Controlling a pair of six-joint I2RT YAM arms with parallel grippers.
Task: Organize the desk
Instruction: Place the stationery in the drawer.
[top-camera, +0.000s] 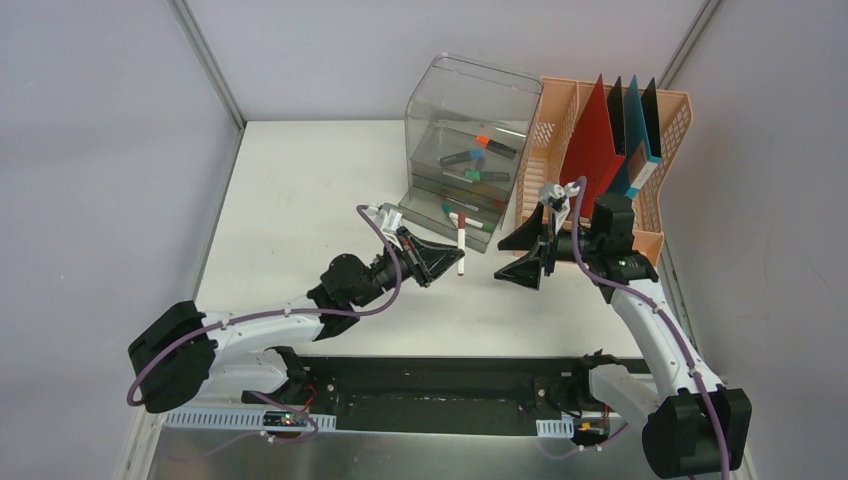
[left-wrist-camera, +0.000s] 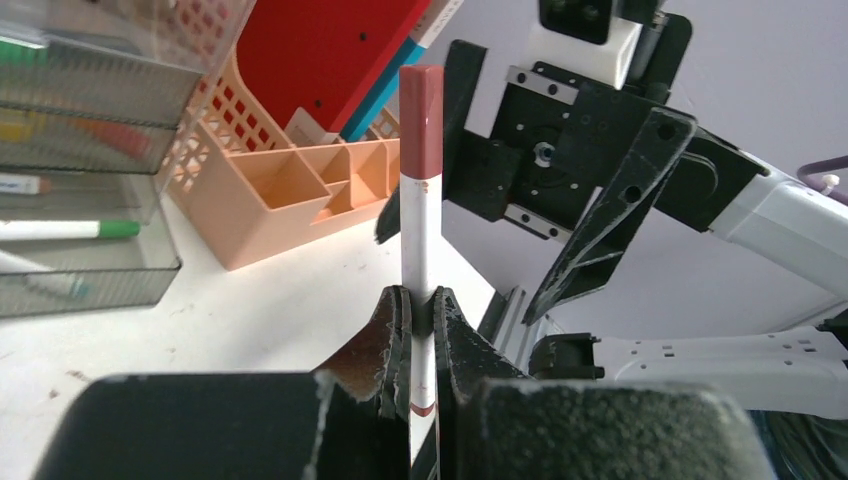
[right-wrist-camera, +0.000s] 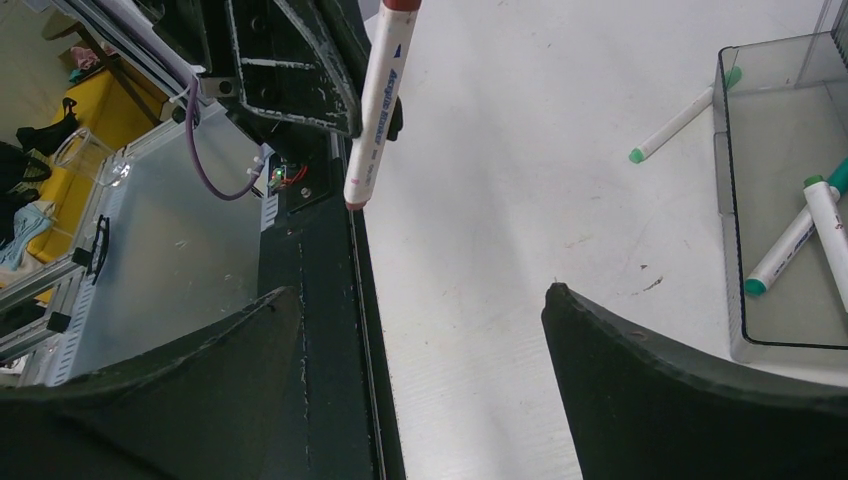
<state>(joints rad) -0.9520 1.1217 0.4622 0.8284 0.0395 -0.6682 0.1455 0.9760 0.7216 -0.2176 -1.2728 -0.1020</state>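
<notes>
Left end effector (top-camera: 452, 255): I see it clamped tight on a white marker (top-camera: 461, 243) with a red cap, gripping low on the barrel, with the cap end pointing away from the wrist.
Right end effector (top-camera: 522, 257): its jaws are spread wide with nothing between them. It faces the left one, and the marker sits between the two.
Marker: from the right wrist it hangs ahead of the open fingers (right-wrist-camera: 640, 390), clear of both.
Bench (top-camera: 300, 200): white, lying beneath both end effectors.
Clear drawer unit (top-camera: 465, 150): just beyond the left end effector, with green-capped markers (right-wrist-camera: 790, 240) in its trays.
Loose marker (right-wrist-camera: 680, 122): on the bench beside the lowest tray, ahead of the right end effector.
Peach file rack (top-camera: 540, 150): close behind the right end effector, holding folders (top-camera: 592, 140) on edge.
</notes>
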